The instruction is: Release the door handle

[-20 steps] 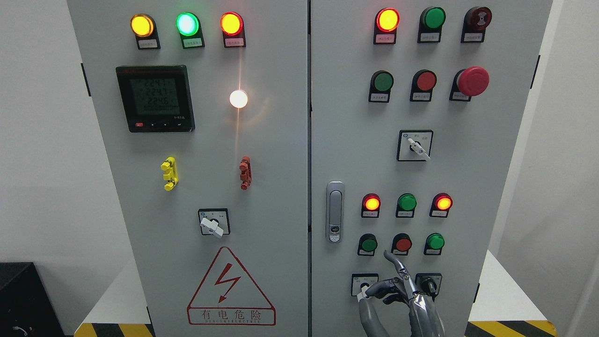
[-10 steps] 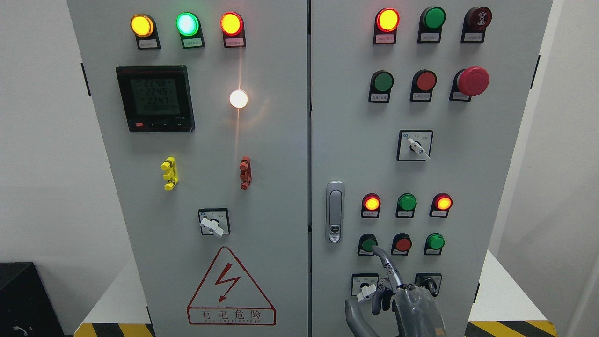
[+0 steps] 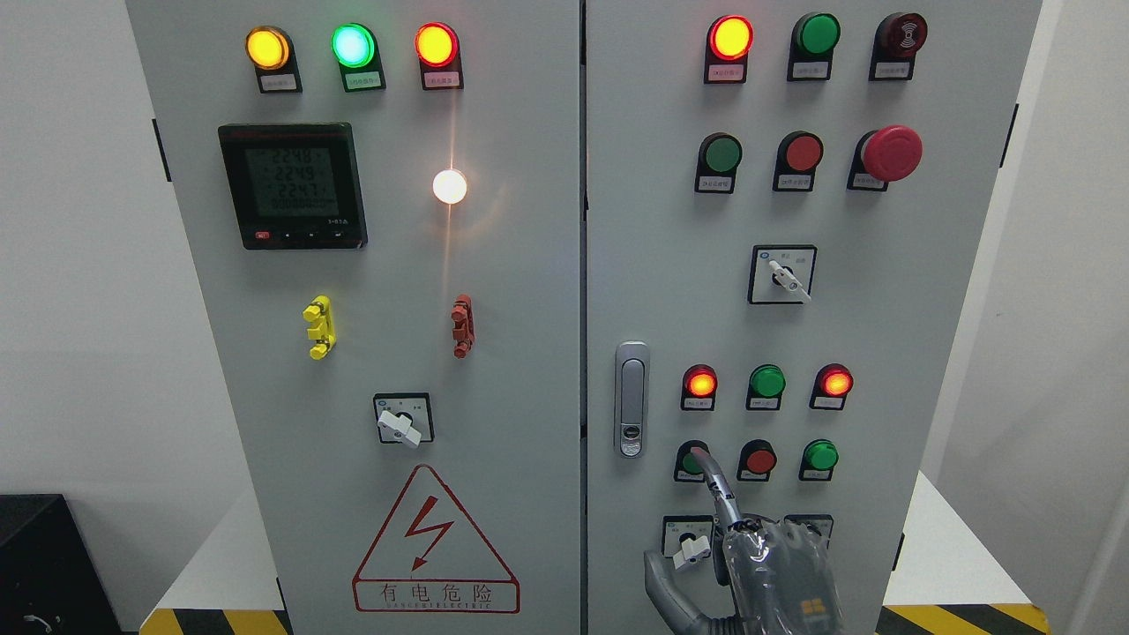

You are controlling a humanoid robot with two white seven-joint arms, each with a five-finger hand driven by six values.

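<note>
Hand: right hand rises from the bottom edge, right of middle, in front of the right door's lowest switches
Fingers: one finger stretched up and left, tip over the green button; thumb out low on the left; the rest hidden behind the palm, so their curl cannot be told; nothing seen in its grasp
Handle: door handle upright at the right door's left edge, above and left of the fingertip, apart from it
Writing: warning triangle on the left door reads 有电危险; meter digits blurred
</note>
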